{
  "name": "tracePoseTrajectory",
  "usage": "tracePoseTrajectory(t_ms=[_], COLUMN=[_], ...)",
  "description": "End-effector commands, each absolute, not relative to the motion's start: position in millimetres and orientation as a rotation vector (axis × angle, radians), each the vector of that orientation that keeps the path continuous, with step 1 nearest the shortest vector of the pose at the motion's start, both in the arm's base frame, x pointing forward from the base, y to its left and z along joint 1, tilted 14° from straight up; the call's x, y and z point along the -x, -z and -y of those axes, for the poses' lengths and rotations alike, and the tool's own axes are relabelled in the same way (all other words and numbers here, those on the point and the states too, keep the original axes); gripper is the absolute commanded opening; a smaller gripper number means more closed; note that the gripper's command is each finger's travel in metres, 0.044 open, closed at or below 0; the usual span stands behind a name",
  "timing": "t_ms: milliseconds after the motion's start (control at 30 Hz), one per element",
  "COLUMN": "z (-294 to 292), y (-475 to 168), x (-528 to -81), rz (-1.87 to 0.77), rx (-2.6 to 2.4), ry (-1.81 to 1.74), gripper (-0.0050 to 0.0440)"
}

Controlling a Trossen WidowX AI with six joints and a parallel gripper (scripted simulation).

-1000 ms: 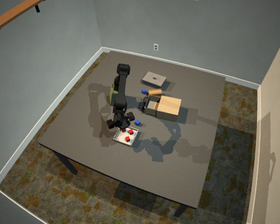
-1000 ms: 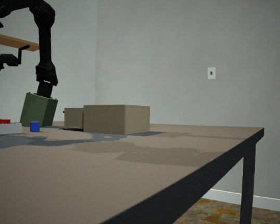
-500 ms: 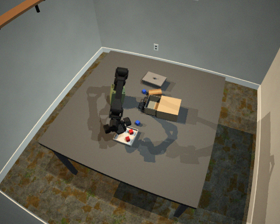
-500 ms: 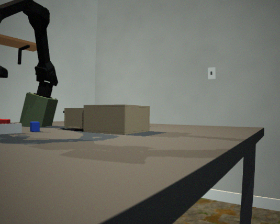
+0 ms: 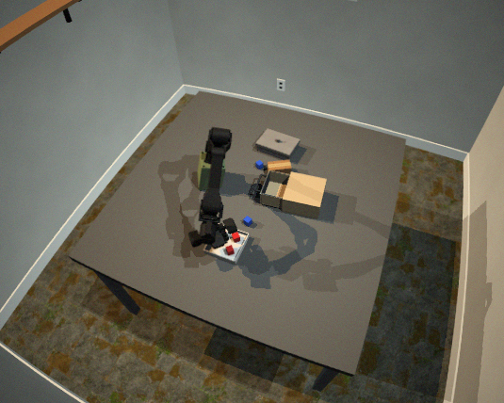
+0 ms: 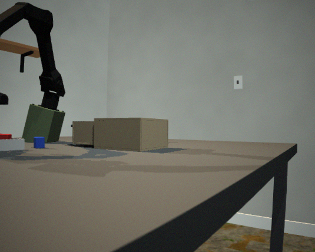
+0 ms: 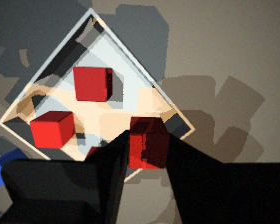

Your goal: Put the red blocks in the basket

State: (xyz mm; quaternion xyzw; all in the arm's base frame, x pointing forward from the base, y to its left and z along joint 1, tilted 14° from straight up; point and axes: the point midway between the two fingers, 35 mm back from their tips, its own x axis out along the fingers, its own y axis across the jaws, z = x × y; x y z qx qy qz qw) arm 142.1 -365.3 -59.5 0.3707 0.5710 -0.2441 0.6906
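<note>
Arm: ours reaches out from its green base (image 5: 203, 176) (image 6: 37, 123), bent high at the elbow, wrist over the basket (image 5: 237, 260) (image 6: 11, 145) (image 7: 43, 68).
Gripper (image 7: 145, 134): we have its fingers partly apart, pinching a red block (image 7: 147, 145) above the basket's near corner in the wrist view.
Basket: upright on our table (image 5: 284, 301) (image 6: 78, 200), red blocks inside.
Drawer (image 5: 271, 199) (image 6: 83, 132): ours stands open.
Blue block (image 5: 248, 220) (image 6: 39, 142): just beside our basket.

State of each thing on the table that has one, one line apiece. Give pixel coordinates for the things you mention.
Black parallel-jaw gripper (image 5: 219, 237) (image 7: 145, 134): shut on a red block (image 7: 148, 150), over the basket.
White shallow square basket (image 5: 219, 257) (image 6: 10, 145) (image 7: 45, 67): upright, holding three other red blocks (image 5: 229, 249) (image 6: 0, 136) (image 7: 93, 84).
Drawer (image 5: 270, 201) (image 6: 83, 132) of the tan cabinet (image 5: 304, 188) (image 6: 117, 133): open.
Flat grey slab with dark knob (image 5: 270, 137): lying knob up; whether it covers anything, cannot tell.
</note>
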Motion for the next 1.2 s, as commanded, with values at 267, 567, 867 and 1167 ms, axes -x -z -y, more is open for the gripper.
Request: tracePoseTrajectory(t_ms=[267,567,867,1167], z=[359.5,358.8,358.2,358.2], y=[81.1,87.9,93.7,93.7], x=[-145.9,-147.5,-148.8,-148.8], rz=[-1.284,-1.284,-1.284,-1.284], rx=[-0.842,-0.842,-0.842,-0.842], ry=[0.539,0.539,0.539,0.539], gripper=[0.0,0.0,0.0,0.0193])
